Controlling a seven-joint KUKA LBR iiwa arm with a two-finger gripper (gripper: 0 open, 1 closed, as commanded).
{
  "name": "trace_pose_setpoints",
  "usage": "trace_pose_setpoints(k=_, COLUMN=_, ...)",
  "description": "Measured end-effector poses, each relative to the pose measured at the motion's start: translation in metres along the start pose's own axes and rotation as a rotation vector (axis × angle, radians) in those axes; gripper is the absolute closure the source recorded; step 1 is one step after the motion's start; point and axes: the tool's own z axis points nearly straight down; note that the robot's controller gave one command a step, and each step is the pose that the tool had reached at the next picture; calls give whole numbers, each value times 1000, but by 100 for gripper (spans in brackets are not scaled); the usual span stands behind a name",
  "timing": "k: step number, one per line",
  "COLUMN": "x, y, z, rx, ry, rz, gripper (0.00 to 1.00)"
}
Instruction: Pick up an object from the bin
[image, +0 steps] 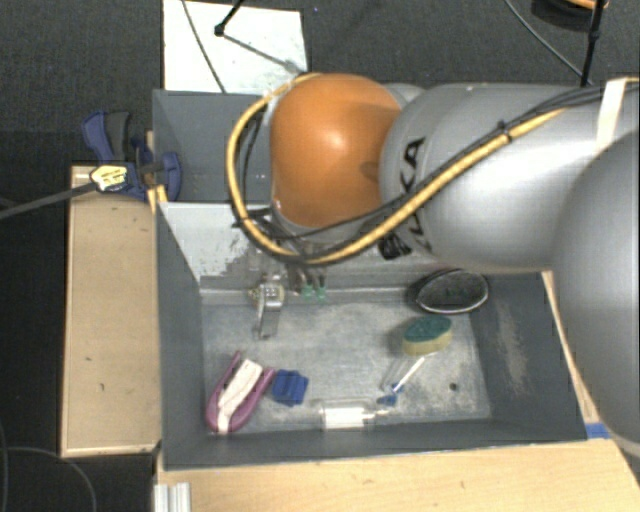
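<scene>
My gripper (265, 318) hangs low over the back left part of the bin floor, under the orange wrist cover, with nothing visibly in it. In front of it, near the front left corner, lies a purple and white folded cloth-like thing (237, 392). A small blue piece (289, 387) rests just right of that cloth. Both lie apart from the gripper, toward the front wall.
A small white block (343, 417) lies at the front wall. A thin white stick with a blue tip (400, 381) lies to its right. Further back right are a yellow sponge with a green top (427, 335) and a dark round disc (452, 291). The arm covers the bin's back right.
</scene>
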Motion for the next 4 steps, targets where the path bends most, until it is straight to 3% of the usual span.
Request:
trace_pose_setpoints(k=1, x=57, y=-2, z=107, rx=3, ry=9, rz=-193, gripper=0)
trace_pose_setpoints(k=2, x=65, y=-18, z=159, rx=-4, ry=-15, rz=-683, gripper=0)
trace_pose_setpoints(k=3, x=61, y=-13, z=153, rx=-11, ry=-36, rz=-679, gripper=100)
trace_pose_setpoints(k=4, x=52, y=-7, z=156, rx=-5, ry=-15, rz=-698, gripper=100)
